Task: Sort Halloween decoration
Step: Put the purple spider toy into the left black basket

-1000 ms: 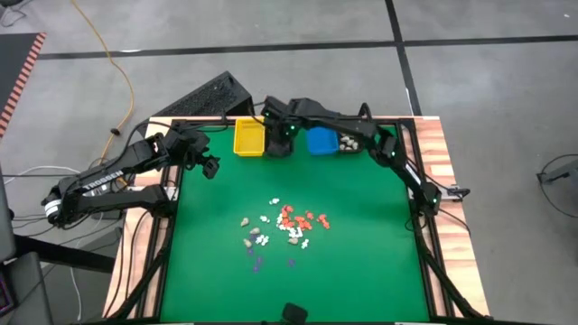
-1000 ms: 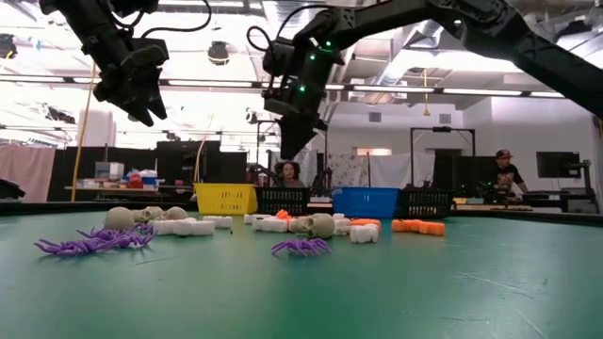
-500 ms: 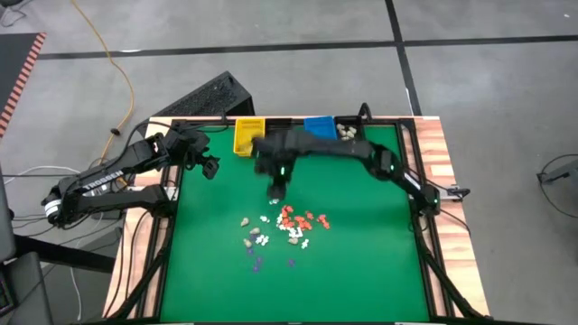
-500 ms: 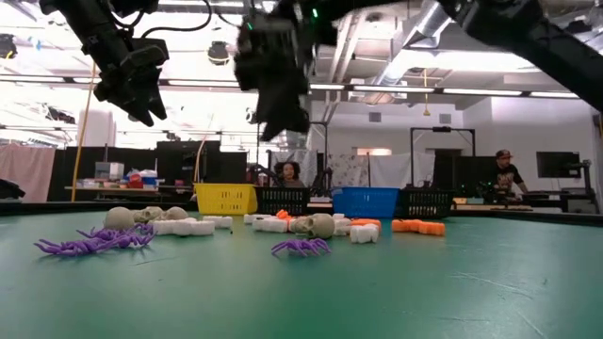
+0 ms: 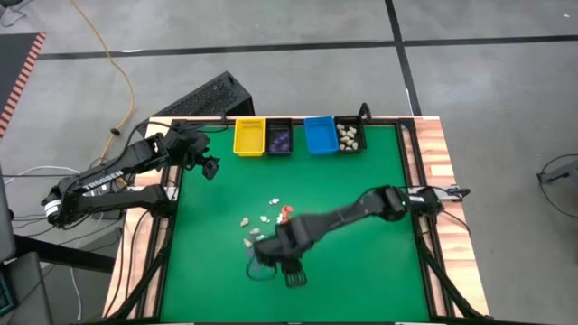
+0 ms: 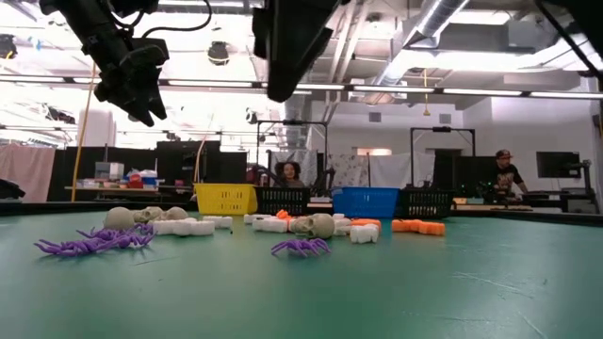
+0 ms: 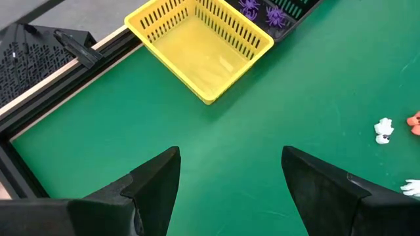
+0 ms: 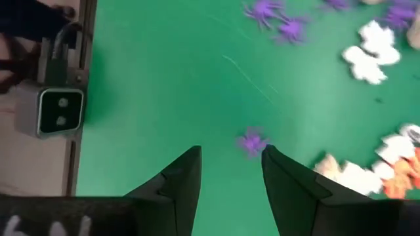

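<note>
The Halloween decoration pieces lie loose on the green mat mid-table (image 5: 271, 221): purple spiders (image 6: 94, 242), white pieces (image 6: 184, 226), cream skulls (image 6: 320, 224) and orange pieces (image 6: 419, 226). My right gripper (image 5: 275, 262) hangs open, well above the mat, at the near side of the pile. In its wrist view (image 8: 231, 160) a lone purple spider (image 8: 252, 141) lies on the mat just past the fingertips. My left gripper (image 5: 206, 165) waits open in the air near the table's far left, short of the yellow bin (image 7: 200, 49).
Four bins line the far edge: yellow (image 5: 249, 136), black holding purple spiders (image 5: 279, 137), blue (image 5: 319, 135), and black holding cream skulls (image 5: 349, 136). A small grey camera block (image 8: 59, 111) sits at the near edge. Bare green mat surrounds the pile.
My right gripper has swung quickly from above the bins at the far edge toward the near edge. It has crossed the pile and now stands over the pile's near side, still high above the mat. The pieces on the mat have not moved.
</note>
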You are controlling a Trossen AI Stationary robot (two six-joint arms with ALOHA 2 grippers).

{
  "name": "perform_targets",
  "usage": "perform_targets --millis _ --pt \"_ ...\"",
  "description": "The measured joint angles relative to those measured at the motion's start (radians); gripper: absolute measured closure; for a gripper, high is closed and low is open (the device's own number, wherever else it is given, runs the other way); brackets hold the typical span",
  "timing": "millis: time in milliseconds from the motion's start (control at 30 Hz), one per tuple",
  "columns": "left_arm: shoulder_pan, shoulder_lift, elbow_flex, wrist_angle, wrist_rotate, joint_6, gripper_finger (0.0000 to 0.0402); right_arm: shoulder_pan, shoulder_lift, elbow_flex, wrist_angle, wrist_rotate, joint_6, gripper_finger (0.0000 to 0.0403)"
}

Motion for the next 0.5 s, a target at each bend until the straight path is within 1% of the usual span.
perform_targets --millis 67,200,367,500 --pt "0.0 0.0 0.0 0.0 0.0 0.001 0.0145 0.031 0.015 -0.003 0.029 0.026 0.012 0.0213" --pt "0.0 0.0 0.0 -0.001 0.0 0.029 0.0145 0.058 0.073 -0.006 0.079 0.035 0.101 0.0202" --pt "0.0 0.0 0.0 0.0 0.0 0.029 0.0145 0.062 0.157 -0.007 0.065 0.043 0.163 0.0175" --pt "0.0 0.0 0.0 0.0 0.0 0.029 0.0145 0.05 0.182 -0.006 0.031 0.066 0.2 0.016"
